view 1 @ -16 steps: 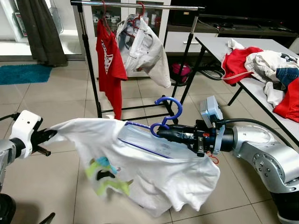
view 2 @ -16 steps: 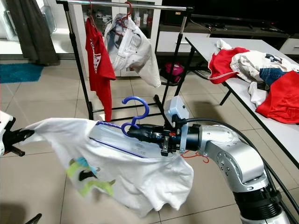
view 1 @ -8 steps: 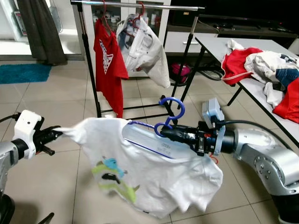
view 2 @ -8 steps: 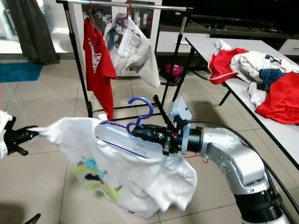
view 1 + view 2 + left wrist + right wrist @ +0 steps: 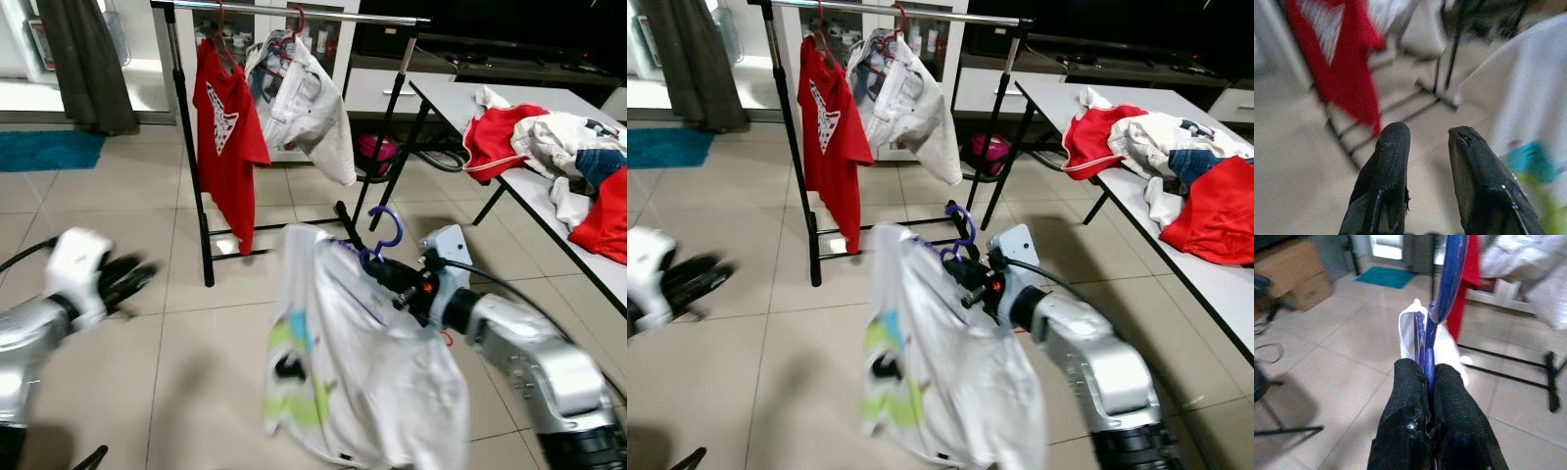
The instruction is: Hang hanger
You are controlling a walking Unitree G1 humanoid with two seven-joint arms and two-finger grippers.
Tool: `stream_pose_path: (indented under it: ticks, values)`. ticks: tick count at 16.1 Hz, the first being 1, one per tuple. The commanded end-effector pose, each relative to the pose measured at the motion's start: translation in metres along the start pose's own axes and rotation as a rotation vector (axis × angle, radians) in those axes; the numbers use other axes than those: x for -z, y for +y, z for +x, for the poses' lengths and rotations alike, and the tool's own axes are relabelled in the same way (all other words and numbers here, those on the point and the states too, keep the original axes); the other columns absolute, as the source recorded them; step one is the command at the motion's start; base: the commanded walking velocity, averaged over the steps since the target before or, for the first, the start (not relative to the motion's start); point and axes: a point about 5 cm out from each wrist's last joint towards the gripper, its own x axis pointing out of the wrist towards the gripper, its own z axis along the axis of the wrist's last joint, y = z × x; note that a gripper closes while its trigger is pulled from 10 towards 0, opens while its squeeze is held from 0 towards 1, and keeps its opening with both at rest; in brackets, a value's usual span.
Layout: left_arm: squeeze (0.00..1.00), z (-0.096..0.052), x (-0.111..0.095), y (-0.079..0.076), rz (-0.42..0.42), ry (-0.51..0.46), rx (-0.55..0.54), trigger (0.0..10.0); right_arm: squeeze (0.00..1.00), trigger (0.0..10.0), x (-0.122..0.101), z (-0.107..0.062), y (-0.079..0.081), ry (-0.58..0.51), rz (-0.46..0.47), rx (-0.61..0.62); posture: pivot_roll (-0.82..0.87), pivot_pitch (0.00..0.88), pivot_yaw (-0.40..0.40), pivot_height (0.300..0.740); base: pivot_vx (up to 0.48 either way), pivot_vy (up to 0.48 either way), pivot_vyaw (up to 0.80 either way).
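Note:
My right gripper (image 5: 384, 274) is shut on the neck of a blue hanger (image 5: 383, 238), also seen at close range as the blue hanger (image 5: 1445, 289) between the black fingers (image 5: 1408, 406). A white T-shirt (image 5: 343, 372) with a green and blue print hangs from it, drooping straight down in front of me. My left gripper (image 5: 132, 279) is off to the left, open and holding nothing; its fingers (image 5: 1388, 166) stand apart in the left wrist view. The black clothes rack (image 5: 186, 147) with its silver rail (image 5: 294, 12) stands beyond, roughly a metre away.
A red T-shirt (image 5: 227, 117) and a white garment (image 5: 309, 103) hang on the rail's left half. A white table (image 5: 549, 196) piled with clothes (image 5: 549, 132) runs along the right. A teal rug (image 5: 49, 152) lies at far left. Tiled floor lies between me and the rack.
My left gripper has let go of the shirt's sleeve and drawn back. The shirt swung over and now hangs down from the hanger. My right gripper has moved down and toward the rack.

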Motion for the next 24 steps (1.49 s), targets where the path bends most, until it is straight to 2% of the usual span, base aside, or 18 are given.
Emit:
stream_pose_path:
  ticks: [1,2,3,5,6,8,10,13,15,20,21,24]
  values:
    - [0.0,0.005,-0.013,-0.009,0.002,-0.052,-0.007,10.0,0.0,10.0,0.002,-0.004,-0.013,-0.019,0.02,0.114,-0.07,0.0,-0.1,0.74,0.0,0.0,0.0]
    - [0.0,0.019,-0.022,-0.025,-0.006,-0.078,-0.063,10.0,0.0,10.0,0.014,0.001,-0.02,-0.031,0.09,0.254,-0.06,0.0,-0.102,0.74,0.0,0.0,0.0]
    - [0.0,0.028,-0.027,-0.037,-0.014,-0.098,-0.101,10.0,0.0,10.0,0.022,0.003,-0.023,-0.026,0.143,0.321,-0.04,0.0,-0.119,0.74,0.0,0.0,0.0]
    - [0.0,0.033,-0.03,-0.052,-0.037,-0.136,-0.123,10.0,0.0,10.0,0.03,0.006,-0.024,-0.017,0.184,0.37,-0.04,0.0,-0.121,0.74,0.0,0.0,0.0]
    - [0.0,0.035,-0.03,-0.071,-0.021,-0.145,-0.125,10.0,0.0,10.0,0.032,0.011,-0.025,-0.031,0.171,0.442,-0.04,0.0,-0.105,0.74,0.0,0.0,0.0]
    - [0.0,0.036,-0.028,-0.083,-0.03,-0.135,-0.12,10.0,0.0,10.0,0.033,0.015,-0.025,-0.046,0.162,0.473,-0.04,0.0,-0.099,0.74,0.12,0.0,-0.28]
    - [0.0,0.035,-0.023,-0.095,-0.004,-0.11,-0.081,10.0,0.0,10.0,0.03,0.018,-0.02,-0.084,0.139,0.455,-0.04,0.0,-0.097,0.74,0.247,0.0,-0.77]
    - [0.0,0.037,-0.02,-0.096,-0.034,-0.092,-0.122,10.0,0.0,10.0,0.023,0.023,-0.014,-0.131,0.094,0.407,-0.03,0.0,-0.107,0.74,0.244,0.0,-0.19]
    - [0.0,0.036,-0.026,-0.095,-0.057,-0.104,-0.126,10.0,0.0,10.0,0.019,0.029,-0.013,-0.139,0.063,0.399,-0.03,0.0,-0.11,0.74,0.257,0.0,0.0]
    - [0.0,0.037,-0.03,-0.097,-0.053,-0.11,-0.122,10.0,0.0,10.0,0.023,0.027,-0.028,-0.064,-0.114,0.575,-0.01,0.0,-0.11,0.74,0.324,0.0,0.0]
    - [0.0,0.037,-0.031,-0.098,-0.056,-0.104,-0.122,10.0,0.0,10.0,0.022,0.028,-0.028,-0.085,-0.107,0.558,-0.01,0.0,-0.109,0.74,0.345,0.0,0.0]
    - [0.0,0.037,-0.03,-0.096,-0.063,-0.094,-0.139,10.0,0.0,10.0,0.019,0.029,-0.024,-0.143,-0.003,0.497,0.0,0.0,-0.113,0.74,0.347,0.0,0.0]
